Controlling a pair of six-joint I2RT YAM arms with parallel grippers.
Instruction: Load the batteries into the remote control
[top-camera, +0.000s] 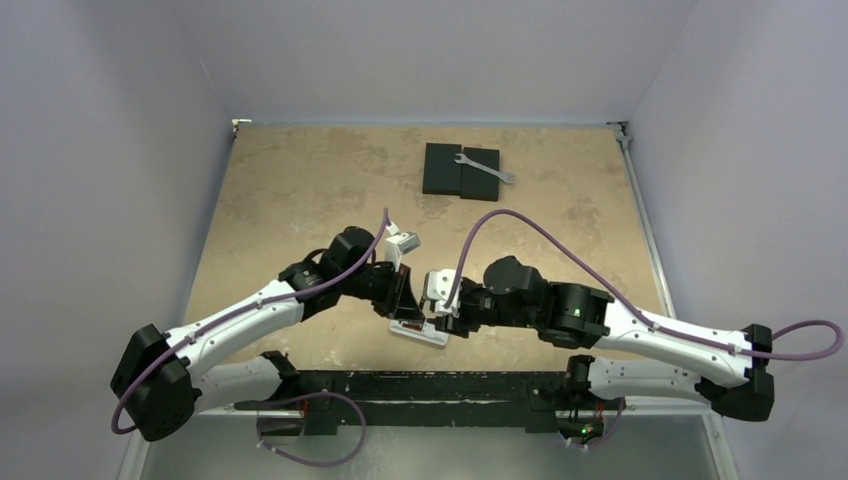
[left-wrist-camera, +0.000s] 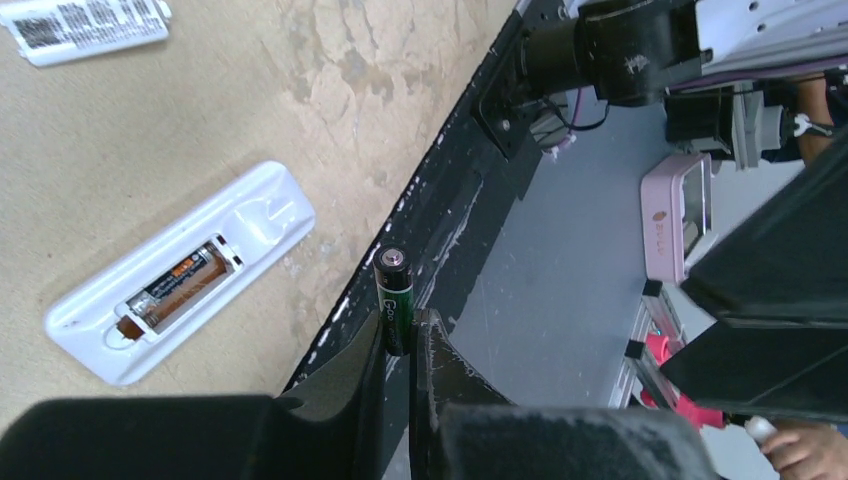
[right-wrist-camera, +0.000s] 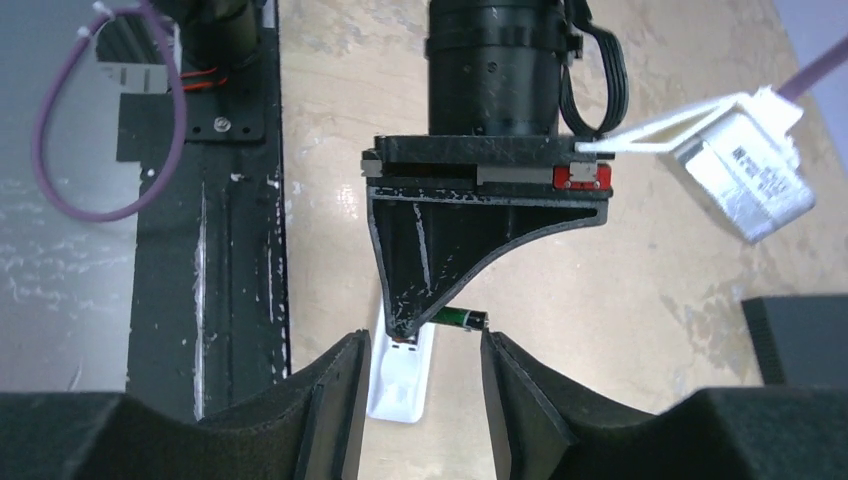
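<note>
A battery (left-wrist-camera: 393, 300) is held in the left gripper (left-wrist-camera: 400, 340), well above the table.

The left jaws are closed tight on one end of the battery, and the other end is left sticking out past the fingertips. The remote is laid back-up on the table (top-camera: 300, 200) near its front edge, and a second battery (left-wrist-camera: 180, 283) is seated in the uncovered recess. The right gripper (right-wrist-camera: 420, 395) is held partly open high above the table, facing the free end of the held battery, with nothing gripped.
</note>
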